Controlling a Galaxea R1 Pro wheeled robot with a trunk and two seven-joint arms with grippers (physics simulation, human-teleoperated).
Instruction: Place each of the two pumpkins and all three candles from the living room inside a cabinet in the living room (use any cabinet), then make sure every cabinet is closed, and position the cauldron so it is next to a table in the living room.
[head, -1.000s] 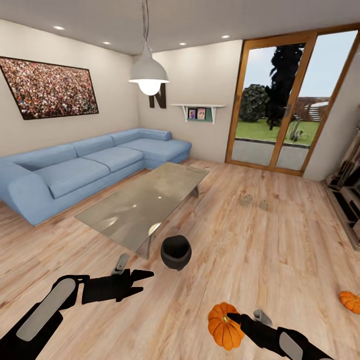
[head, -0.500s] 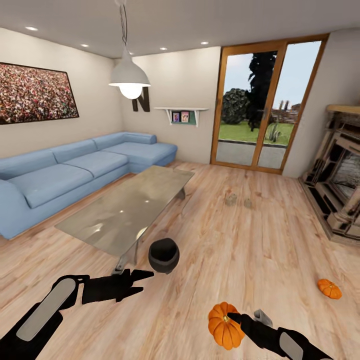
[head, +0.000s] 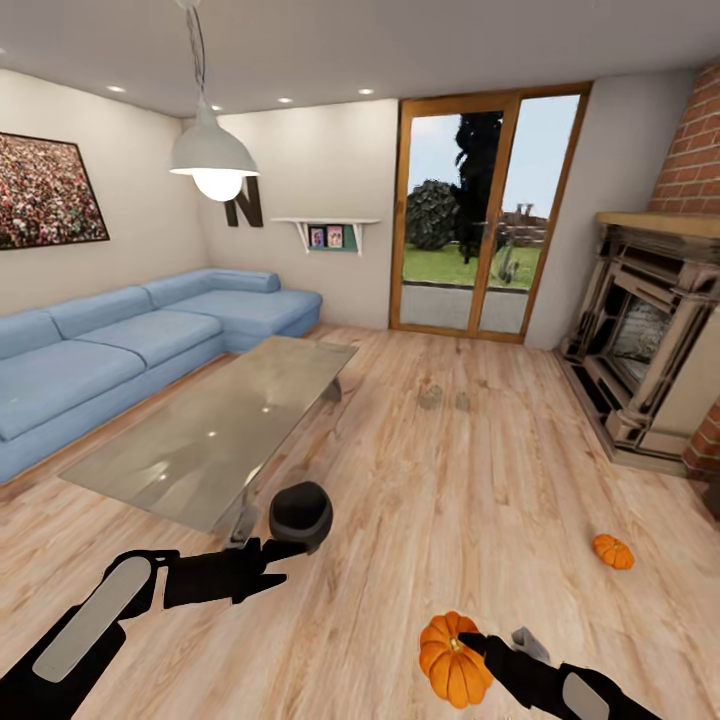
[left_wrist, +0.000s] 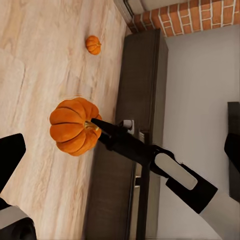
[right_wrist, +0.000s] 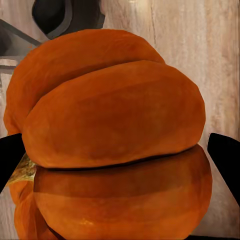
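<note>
Pale plank flooring surrounds me as my right gripper (head: 478, 645) pinches a ribbed orange pumpkin (head: 452, 660), left gripper (head: 285, 556) open, so I'd turn slowly toward the dark-brown wooden cabinet (left_wrist: 137, 100).

My right claw (head: 478, 645) grips a pumpkin (head: 452, 660) low over the wood floor (head: 480, 480). My left claw (head: 285, 556) is empty, and the black cauldron (head: 300, 512) stands beside the glass table (head: 200, 430). A second pumpkin (head: 612, 551) lies near the fireplace (head: 640, 340).
</note>
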